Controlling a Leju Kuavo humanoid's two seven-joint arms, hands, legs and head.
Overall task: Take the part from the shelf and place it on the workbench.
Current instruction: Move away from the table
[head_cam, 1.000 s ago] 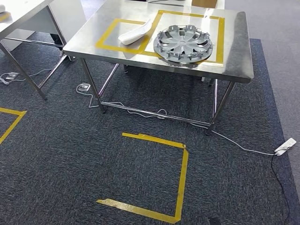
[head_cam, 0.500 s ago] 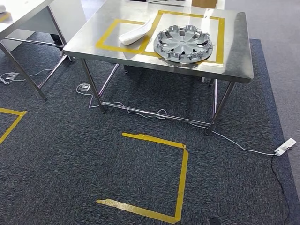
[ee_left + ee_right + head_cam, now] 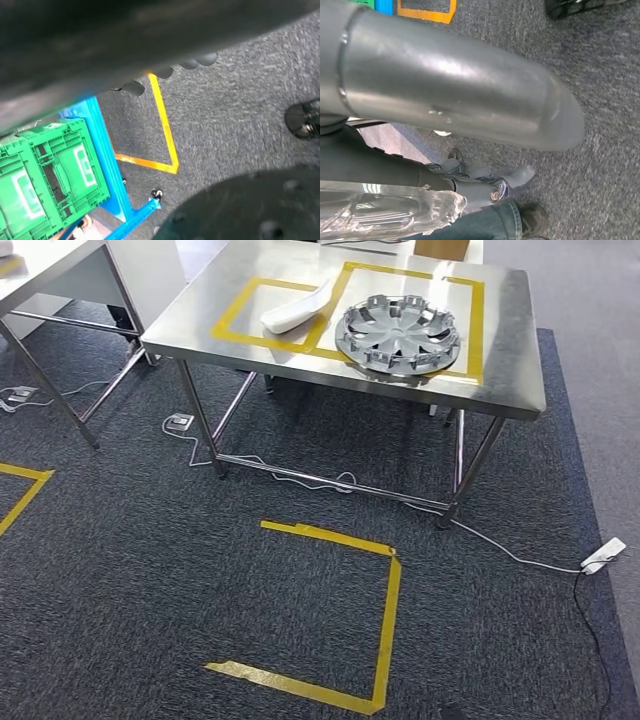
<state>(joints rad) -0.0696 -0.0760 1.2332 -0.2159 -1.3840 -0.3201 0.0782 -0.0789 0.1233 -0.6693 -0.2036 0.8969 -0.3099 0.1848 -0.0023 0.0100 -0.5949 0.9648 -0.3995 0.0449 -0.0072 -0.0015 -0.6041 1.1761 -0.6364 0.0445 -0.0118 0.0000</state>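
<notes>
Two parts lie on the stainless-steel workbench [image 3: 226,310]. Each is set by a yellow tape rectangle [image 3: 474,330], which appears to mark the drop zones.

- White curved plastic part [image 3: 296,308]: lies flat, its far end crossing the tape line between the two rectangles.
- Silver round wheel cover [image 3: 398,335]: lies inside the right-hand rectangle, rim tabs up, just beside the white part.
- Yellow tape square on the dark carpet [image 3: 389,620]: in front of the bench, probably the standing mark for the robot, which is not yet on it.
- White power strip [image 3: 604,554]: on the carpet right of the bench, its cable trailing under the bench.
- Blue metal shelf frame [image 3: 102,145] with green plastic crates [image 3: 56,170]: seen from the left wrist, near a floor tape corner.
- Left hand [image 3: 113,40]: a dark blur, hanging low over the carpet. Whether its fingers are apart or around a part cannot be told.
- Right hand [image 3: 452,100]: grey thumb in close view, with crinkled clear film [image 3: 395,210] next to it. Its grasp cannot be told either.
- Person's denim trouser leg [image 3: 486,225]: standing nearby.

Against the frame of half a second ago, the whole head view has shifted slightly, which is a camera move. Both parts keep their places on the bench.
</notes>
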